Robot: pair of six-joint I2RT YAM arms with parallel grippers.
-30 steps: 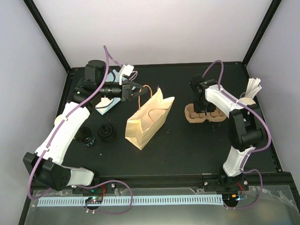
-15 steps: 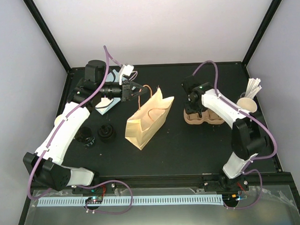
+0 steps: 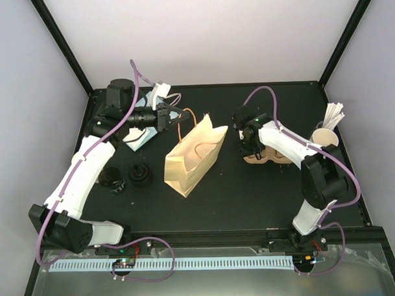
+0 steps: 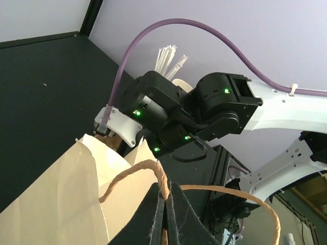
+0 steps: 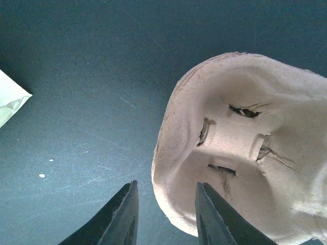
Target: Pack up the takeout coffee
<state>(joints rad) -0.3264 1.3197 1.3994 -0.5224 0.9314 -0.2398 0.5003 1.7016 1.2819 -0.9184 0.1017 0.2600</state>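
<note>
My left gripper (image 3: 176, 117) is shut on the rope handle (image 4: 153, 171) of the tan paper bag (image 3: 193, 160), holding the bag's mouth up; the bag also shows in the left wrist view (image 4: 56, 204). My right gripper (image 3: 245, 138) is open at the left end of the brown pulp carrier (image 3: 273, 156). In the right wrist view the gripper (image 5: 167, 185) straddles the carrier's rim (image 5: 168, 153), one finger outside and one inside the cup well. The single cream cup does not show clearly; my left arm covers that side.
A nested stack of cups with white sticks (image 3: 328, 132) stands at the right edge. Two black lids (image 3: 139, 175) (image 3: 111, 179) lie left of the bag. A light blue pad (image 3: 140, 141) lies under my left wrist. Black frame posts ring the table.
My right gripper has moved left along the carrier to its left end. My left gripper has drawn the handle a little left, and the bag shifted with it.
</note>
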